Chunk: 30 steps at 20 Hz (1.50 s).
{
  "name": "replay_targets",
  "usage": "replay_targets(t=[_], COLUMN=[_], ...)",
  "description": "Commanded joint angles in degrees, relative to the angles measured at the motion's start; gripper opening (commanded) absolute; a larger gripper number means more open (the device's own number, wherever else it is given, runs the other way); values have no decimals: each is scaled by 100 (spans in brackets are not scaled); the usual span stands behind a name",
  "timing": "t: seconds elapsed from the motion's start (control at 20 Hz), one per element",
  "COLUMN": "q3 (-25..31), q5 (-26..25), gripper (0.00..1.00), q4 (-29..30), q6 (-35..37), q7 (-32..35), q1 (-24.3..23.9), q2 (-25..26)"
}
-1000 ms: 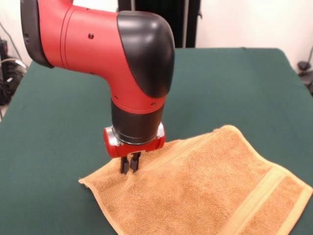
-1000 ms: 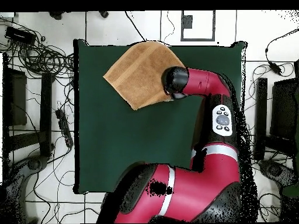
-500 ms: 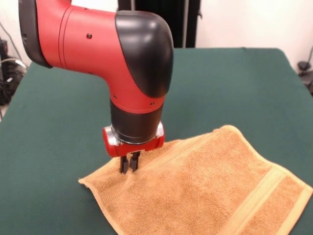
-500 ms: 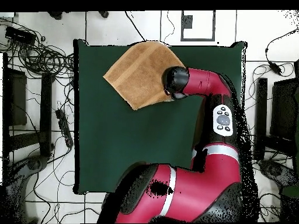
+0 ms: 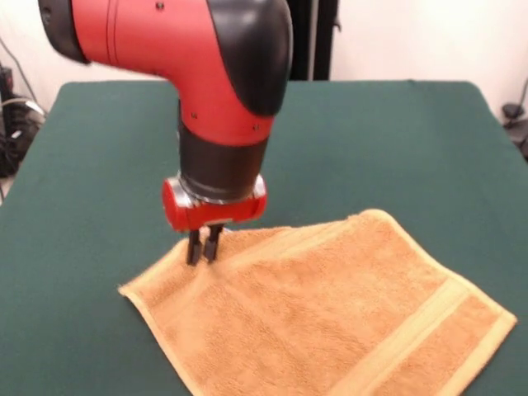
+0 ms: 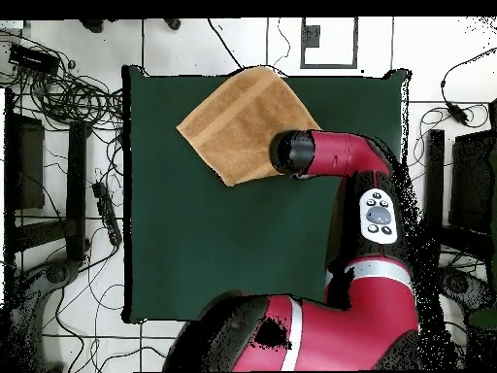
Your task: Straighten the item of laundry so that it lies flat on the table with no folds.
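On the table (image 5: pixel 388 140) we see the towel (image 5: pixel 330 318) spread out near the front edge in the front view, turned at an angle so that its corners point outward like a diamond. From overhead the towel (image 6: pixel 243 121) lies toward the top edge of the table (image 6: pixel 214 243), well away from the robot's base. A paler band (image 5: pixel 404 338) crosses the towel near its right end in the front view, and a paler hem runs round the edge. Our gripper (image 5: pixel 202 246) hangs straight down from the red and black arm (image 5: pixel 223 99) over the towel's left corner region. Its two dark fingers (image 5: pixel 194 247) stand close together with their tips at the cloth; they look pinched on the towel, which rises slightly to them. Overhead, the arm (image 6: pixel 325 155) hides the gripper and covers the towel's lower right corner.
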Motion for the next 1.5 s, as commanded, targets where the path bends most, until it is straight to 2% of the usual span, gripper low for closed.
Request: replay_targets(t=[0.05,0.3,1.0,1.5], q3=[400,475,687,870], q5=[-537,-803,-1238,-1368], gripper=[0,0,0,0], q4=[1576,1778,1590,1568], q6=[-677,-777,-611,-641], q7=[-629,-583,-407,-572], q1=[-316,-456,-542,-773], q2=[-808,-1066,-1099,-1081])
